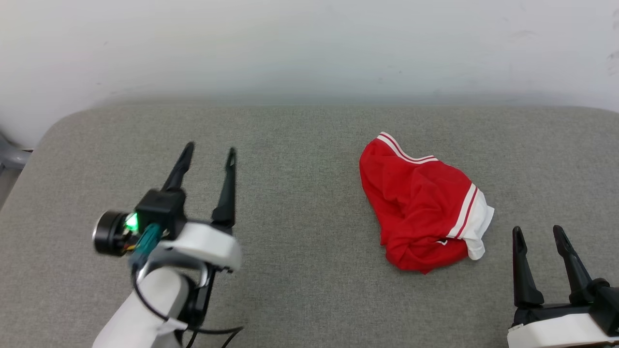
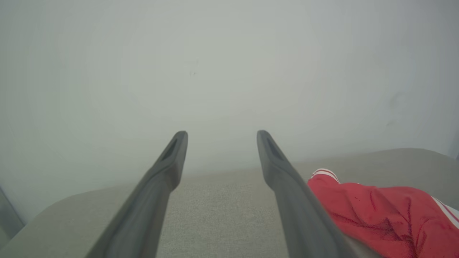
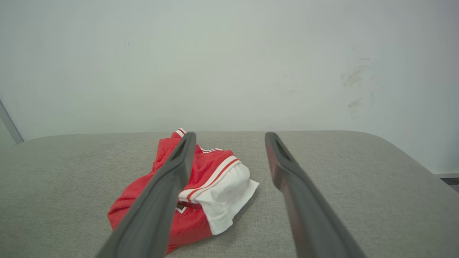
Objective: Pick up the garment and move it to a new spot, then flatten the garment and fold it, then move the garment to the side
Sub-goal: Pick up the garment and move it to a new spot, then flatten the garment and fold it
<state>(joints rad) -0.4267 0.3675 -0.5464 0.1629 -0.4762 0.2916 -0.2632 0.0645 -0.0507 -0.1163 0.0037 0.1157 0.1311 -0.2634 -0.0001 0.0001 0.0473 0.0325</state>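
The garment (image 1: 420, 208) lies crumpled in a heap on the grey table (image 1: 300, 159), right of centre: red fabric with a white sleeve and red-and-white striped trim. My left gripper (image 1: 209, 151) hovers open and empty over the left half of the table, well left of the heap. At the lower right, my right gripper (image 1: 538, 232) stands open and empty, just right of and nearer than the garment's white sleeve (image 1: 478, 224). In the left wrist view the garment (image 2: 380, 215) shows right of the open left gripper (image 2: 221, 133). In the right wrist view the garment (image 3: 211, 179) lies ahead and left of the right gripper (image 3: 230, 134).
A pale wall (image 1: 309, 48) rises directly behind the table's far edge. The table has rounded corners, and a grey object (image 1: 12, 157) stands off its far left corner. Bare grey cloth surface stretches between the two grippers.
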